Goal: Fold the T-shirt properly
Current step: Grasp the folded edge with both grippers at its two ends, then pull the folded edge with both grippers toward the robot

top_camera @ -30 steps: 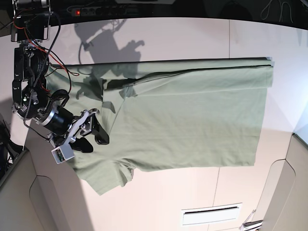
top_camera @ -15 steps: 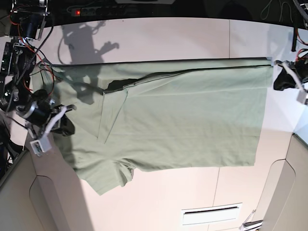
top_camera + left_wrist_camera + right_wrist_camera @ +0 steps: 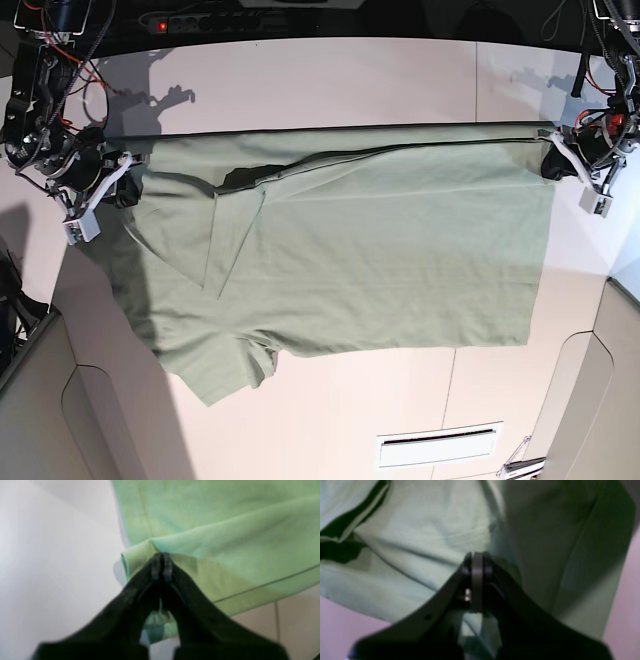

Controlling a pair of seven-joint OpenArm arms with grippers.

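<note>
Base view, from left to right: the right gripper (image 3: 128,188) sits at the shirt's (image 3: 380,250) left edge, up by the top fold, with red wires trailing from its arm. The shirt lies spread flat across the white table (image 3: 330,75), its long axis running side to side. One side is folded over along the top, leaving a dark seam line just below the upper edge. A sleeve (image 3: 215,365) sticks out at the lower left, and a slanted crease runs down from near the collar area. At the far right, the left gripper (image 3: 553,160) meets the shirt's upper right corner, at the hem end.

Right wrist view is blurred, but the black jaws stand pressed together with pale green cloth bunched around and below their tips; a thin layer seems pinched between them. A dark gap between fabric layers shows at the upper left.

Left wrist view is clearer: the jaws are clamped tight on a rolled edge of the shirt's corner, with a fold of fabric rising from the pinch and a stitched seam running off to the right. White table shows to the left of the cloth.
</note>
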